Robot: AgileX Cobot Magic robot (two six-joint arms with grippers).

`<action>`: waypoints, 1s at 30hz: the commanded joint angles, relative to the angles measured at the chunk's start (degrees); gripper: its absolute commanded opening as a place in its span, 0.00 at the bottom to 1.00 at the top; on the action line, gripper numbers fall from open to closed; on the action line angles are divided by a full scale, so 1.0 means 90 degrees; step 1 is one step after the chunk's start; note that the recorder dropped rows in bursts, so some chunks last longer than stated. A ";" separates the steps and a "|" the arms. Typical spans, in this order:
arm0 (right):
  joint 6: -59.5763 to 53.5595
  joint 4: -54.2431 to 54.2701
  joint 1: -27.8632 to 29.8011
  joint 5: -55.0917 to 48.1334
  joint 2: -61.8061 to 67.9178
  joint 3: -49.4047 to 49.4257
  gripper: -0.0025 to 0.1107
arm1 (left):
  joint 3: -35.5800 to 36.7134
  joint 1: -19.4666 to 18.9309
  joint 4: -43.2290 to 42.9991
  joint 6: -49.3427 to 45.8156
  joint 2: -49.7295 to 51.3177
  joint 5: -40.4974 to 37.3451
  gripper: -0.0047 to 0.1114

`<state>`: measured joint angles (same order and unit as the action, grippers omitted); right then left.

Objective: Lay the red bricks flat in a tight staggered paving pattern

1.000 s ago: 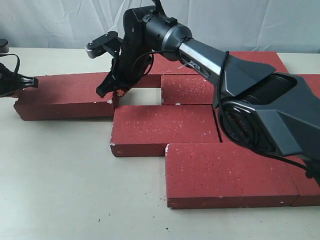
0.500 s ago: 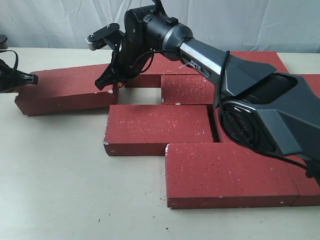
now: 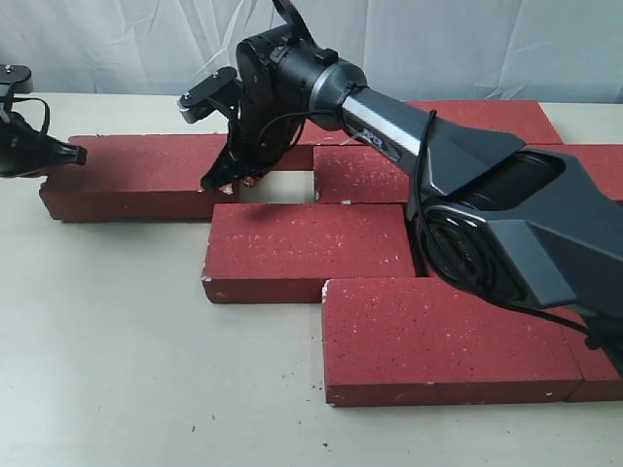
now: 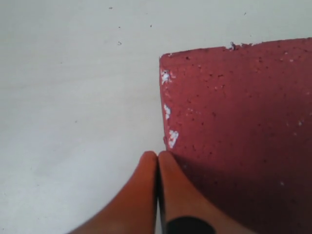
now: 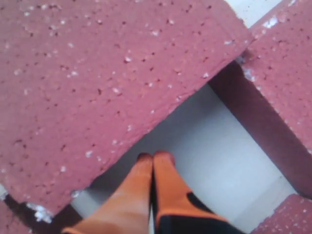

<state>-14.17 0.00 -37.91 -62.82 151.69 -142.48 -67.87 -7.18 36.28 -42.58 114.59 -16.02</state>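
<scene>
Step in hand: closing the loose brick (image 3: pixel 136 173) onto the laid bricks (image 3: pixel 365 175), with a gap (image 3: pixel 278 187) between. L gripper (image 4: pixel 157 157) — jaws pressed together, empty — is at its outer end. R gripper (image 5: pixel 154 157), likewise closed and empty, is at its inner end, prob. touching. Next I push it inward, kept square.

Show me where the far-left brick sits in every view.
Exterior: the far-left brick lies at the left of the group, between the two grippers.
Left wrist: its end corner fills much of the frame, with the shut left gripper at its edge.
Right wrist: probably the big brick just beyond the shut right gripper.
Landmark: a gripper at each end of the brick, the right one by the table gap.
</scene>
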 commanded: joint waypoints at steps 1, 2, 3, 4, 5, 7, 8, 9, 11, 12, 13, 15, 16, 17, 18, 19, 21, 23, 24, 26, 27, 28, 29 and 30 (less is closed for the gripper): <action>0.0036 -0.0126 -0.0004 -0.0170 -0.0025 -0.0026 0.01 | 0.0016 0.0306 0.0196 -0.0010 0.0011 -0.0312 0.04; 0.0036 -0.0124 -0.0004 -0.0158 -0.0025 -0.0026 0.01 | 0.0016 0.0306 0.0184 -0.0010 0.0011 -0.0328 0.04; 0.0036 -0.0070 -0.0004 -0.0129 -0.0025 -0.0026 0.01 | 0.0016 0.0306 0.0087 -0.0010 0.0011 -0.0332 0.04; 0.0036 0.0052 -0.0004 -0.0078 -0.0025 -0.0026 0.01 | 0.0016 0.0306 -0.0012 -0.0010 0.0011 -0.0332 0.04; 0.0036 0.0134 -0.0004 0.0004 -0.0025 -0.0026 0.01 | 0.0016 0.0306 -0.0081 -0.0010 0.0011 -0.0332 0.04; 0.0036 0.0418 -0.0016 0.0201 -0.0025 -0.0026 0.01 | 0.0016 0.0280 -0.0150 -0.0010 0.0011 -0.0311 0.04; 0.0036 0.0598 -0.0016 0.0251 -0.0025 -0.0026 0.01 | 0.0016 0.0266 -0.0153 -0.0010 0.0011 -0.0311 0.04; -0.0007 0.0681 -0.0016 0.0283 -0.0025 -0.0026 0.01 | 0.0016 0.0251 -0.0153 -0.0010 0.0011 -0.0337 0.04; -0.0040 0.0728 -0.0027 0.0283 -0.0025 -0.0026 0.01 | 0.0016 0.0240 -0.0184 -0.0010 0.0011 -0.0384 0.04; -0.0040 0.0728 -0.0042 0.0283 -0.0025 -0.0026 0.01 | 0.0016 0.0240 -0.0230 -0.0010 0.0011 -0.0384 0.04; -0.0040 0.0728 -0.0043 0.0255 -0.0025 -0.0026 0.01 | 0.0016 0.0240 -0.0260 -0.0010 0.0011 -0.0355 0.04; -0.0040 0.0728 -0.0043 0.0161 -0.0061 -0.0026 0.01 | 0.0016 0.0240 -0.0273 -0.0010 0.0011 -0.0357 0.04; -0.0057 0.0728 -0.0054 0.0094 -0.0079 -0.0026 0.01 | 0.0016 0.0240 -0.0273 -0.0010 0.0011 -0.0357 0.04; -0.0090 0.0728 -0.0079 0.0018 -0.0091 -0.0026 0.01 | 0.0016 0.0240 -0.0273 -0.0010 0.0011 -0.0357 0.04; -0.0087 0.0713 -0.0094 -0.0045 -0.0121 -0.0026 0.01 | 0.0016 0.0240 -0.0273 -0.0010 0.0011 -0.0357 0.04; -0.0125 0.0702 -0.0110 -0.0099 -0.0133 -0.0026 0.01 | 0.0016 0.0240 -0.0273 -0.0010 0.0011 -0.0357 0.04; -0.0152 0.0678 -0.0110 -0.0152 -0.0156 -0.0026 0.01 | 0.0016 0.0240 -0.0285 -0.0010 0.0011 -0.0404 0.04; -0.0152 0.0711 -0.0110 -0.0232 -0.0175 -0.0026 0.01 | 0.0016 0.0240 -0.0328 -0.0010 0.0011 -0.0502 0.04; -0.0152 0.0759 -0.0110 -0.0290 -0.0175 -0.0026 0.01 | 0.0016 0.0240 -0.0423 -0.0010 -0.0001 -0.0538 0.04; -0.0208 0.0754 -0.0147 -0.0353 -0.0180 -0.0026 0.01 | 0.0016 0.0240 -0.0514 0.0006 -0.0062 -0.0568 0.04; -0.0208 0.0738 -0.0171 -0.0353 -0.0192 -0.0026 0.01 | 0.0016 0.0240 -0.0514 0.0006 -0.0093 -0.0601 0.04; -0.0208 0.0721 -0.0177 -0.0353 -0.0198 -0.0026 0.01 | 0.0016 0.0240 -0.0526 0.0006 -0.0140 -0.0655 0.04; -0.0208 0.0746 -0.0190 -0.0353 -0.0198 -0.0026 0.01 | 0.0016 0.0240 -0.0541 0.0006 -0.0170 -0.0699 0.04; -0.0208 0.0757 -0.0220 -0.0353 -0.0198 -0.0026 0.01 | 0.0016 0.0240 -0.0554 0.0006 -0.0207 -0.0706 0.04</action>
<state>-15.46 3.63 -38.49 -64.92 150.96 -142.48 -67.87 -6.56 29.78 -42.68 114.24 -17.61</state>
